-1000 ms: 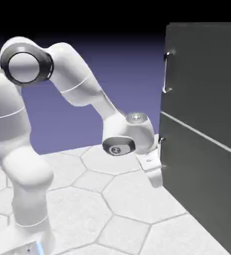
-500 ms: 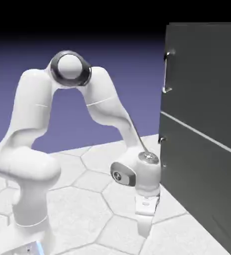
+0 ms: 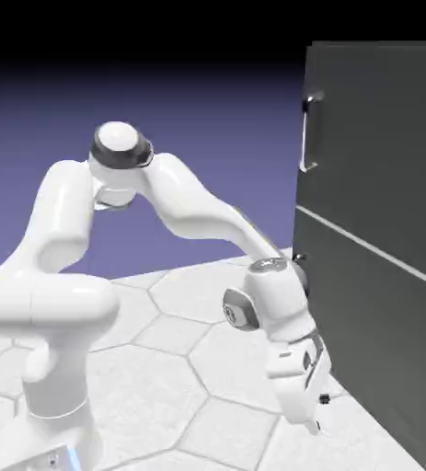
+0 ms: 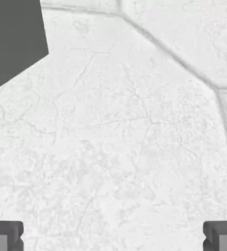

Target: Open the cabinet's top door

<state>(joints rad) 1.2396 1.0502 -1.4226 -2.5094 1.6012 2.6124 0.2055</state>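
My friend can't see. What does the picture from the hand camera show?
Mostly white cracked stone floor with thin grooves, seen from close above. A dark grey corner of the cabinet fills the top left, and the two grey fingertips of the open jaws sit far apart at the bottom, holding nothing.

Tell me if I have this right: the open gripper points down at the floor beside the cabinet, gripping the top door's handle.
Not quite. The gripper is open and points down beside the cabinet, but grips nothing; the hand view shows only floor between the fingertips. The exterior view shows the top door's handle far above.

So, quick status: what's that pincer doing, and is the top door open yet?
Pincer open, empty, pointing down at the floor. Top door shut, its handle untouched, well above the pincer. Nothing in the way.
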